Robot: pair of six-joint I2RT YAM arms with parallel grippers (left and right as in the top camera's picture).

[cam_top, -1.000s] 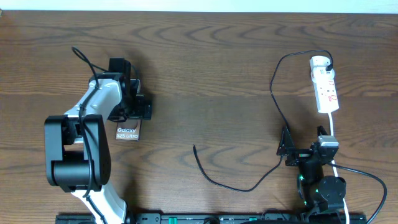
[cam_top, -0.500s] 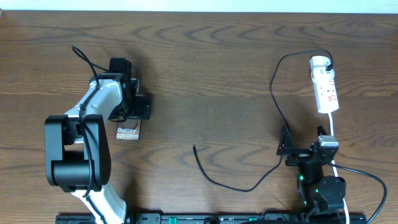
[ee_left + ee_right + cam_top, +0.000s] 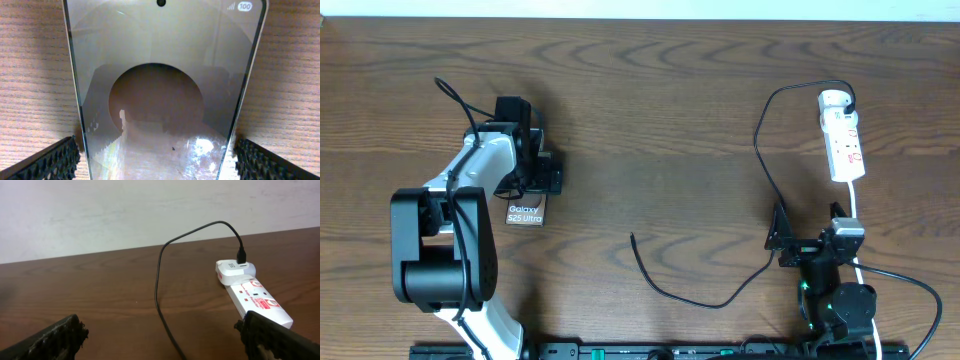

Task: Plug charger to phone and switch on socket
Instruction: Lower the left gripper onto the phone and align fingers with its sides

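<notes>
The phone (image 3: 525, 212) lies on the table at the left, its "Galaxy" lettered end showing below my left gripper (image 3: 533, 172). In the left wrist view its glossy face (image 3: 160, 75) fills the space between my open fingers (image 3: 52, 161), which stand close beside both long edges. The socket (image 3: 842, 135) lies at the far right. It also shows in the right wrist view (image 3: 257, 297). The charger cable (image 3: 690, 298) runs from a plug on the socket, passes under my open, empty right gripper (image 3: 781, 240), and ends at a free tip (image 3: 633, 237). The cable (image 3: 159, 280) runs below the right fingers.
The socket's white cord (image 3: 855, 215) runs toward the right arm's base (image 3: 835, 305). A thick black robot cable (image 3: 905, 285) loops at the right front. The left arm's body (image 3: 445, 240) stands at the left front. A pale wall (image 3: 150, 210) rises behind the table's far edge.
The left gripper has shifted very slightly over the phone. Nothing else has moved.
</notes>
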